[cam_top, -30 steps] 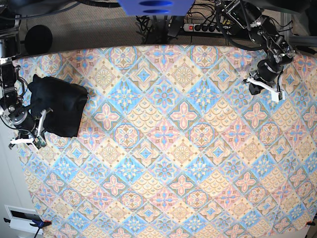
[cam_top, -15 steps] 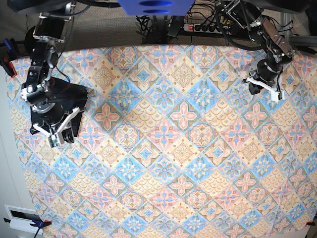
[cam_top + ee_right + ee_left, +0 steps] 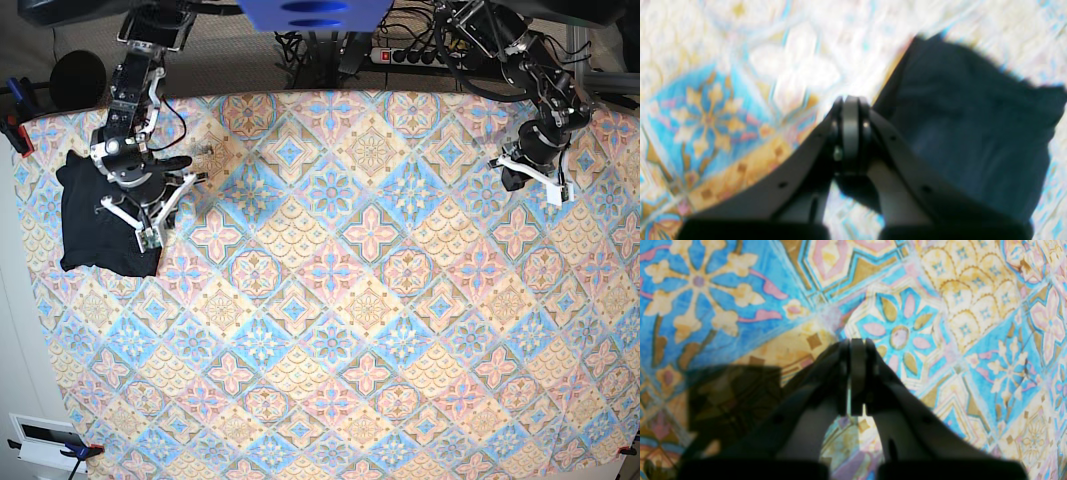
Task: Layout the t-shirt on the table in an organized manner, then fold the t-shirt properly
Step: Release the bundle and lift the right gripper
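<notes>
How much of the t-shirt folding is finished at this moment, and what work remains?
Done, it seems: the t-shirt lies as a compact, roughly rectangular black bundle near one edge of the table, apparently already folded. In hand: nothing. The right gripper is shut and empty beside the shirt's edge; the left gripper is shut over bare cloth, far from it. Left: perhaps only tidying; the blurred wrist view cannot show how neat the fold is.

Both arms reach down, left gripper (image 3: 853, 380) and right gripper (image 3: 850, 133) with fingers pressed together, empty.
</notes>
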`<state>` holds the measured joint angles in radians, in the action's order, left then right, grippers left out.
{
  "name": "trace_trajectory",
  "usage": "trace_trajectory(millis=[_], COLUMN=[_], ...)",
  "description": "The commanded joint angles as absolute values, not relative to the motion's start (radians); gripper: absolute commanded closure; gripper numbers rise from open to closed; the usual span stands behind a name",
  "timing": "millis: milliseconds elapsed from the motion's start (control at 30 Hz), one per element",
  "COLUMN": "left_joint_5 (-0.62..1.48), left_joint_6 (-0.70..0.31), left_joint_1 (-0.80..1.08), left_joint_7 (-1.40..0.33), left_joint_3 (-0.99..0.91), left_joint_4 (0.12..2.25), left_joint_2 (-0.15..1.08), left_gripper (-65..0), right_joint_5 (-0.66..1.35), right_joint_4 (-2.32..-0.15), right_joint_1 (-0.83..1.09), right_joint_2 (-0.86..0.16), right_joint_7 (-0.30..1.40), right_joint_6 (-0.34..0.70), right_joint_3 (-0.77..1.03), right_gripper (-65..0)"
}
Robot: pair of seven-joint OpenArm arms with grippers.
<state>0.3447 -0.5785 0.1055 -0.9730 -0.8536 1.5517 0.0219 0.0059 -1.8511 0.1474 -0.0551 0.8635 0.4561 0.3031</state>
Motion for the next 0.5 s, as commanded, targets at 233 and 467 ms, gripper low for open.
trace_trajectory(millis=[233, 467], left_joint_5=[0.363, 0.363], left_joint_6=[-0.584, -0.584], left_joint_1=[0.099, 0.104], left_joint_7=[-0.957, -0.957], left_joint_3=[-0.854, -0.854], left_joint_4=[1.566, 1.566], left_joint_2=[0.031, 0.031], left_gripper=[0.0, 0.0], right_joint_5=[0.016, 0.016], right_joint_4=[-1.799, -1.732], right_joint_1=[0.156, 0.156], right_joint_2=[-0.062, -0.07], right_joint_7=[0.834, 0.829], right_joint_6=[0.452, 0.452], right_joint_3=[0.309, 0.311], right_gripper=[0.0, 0.0])
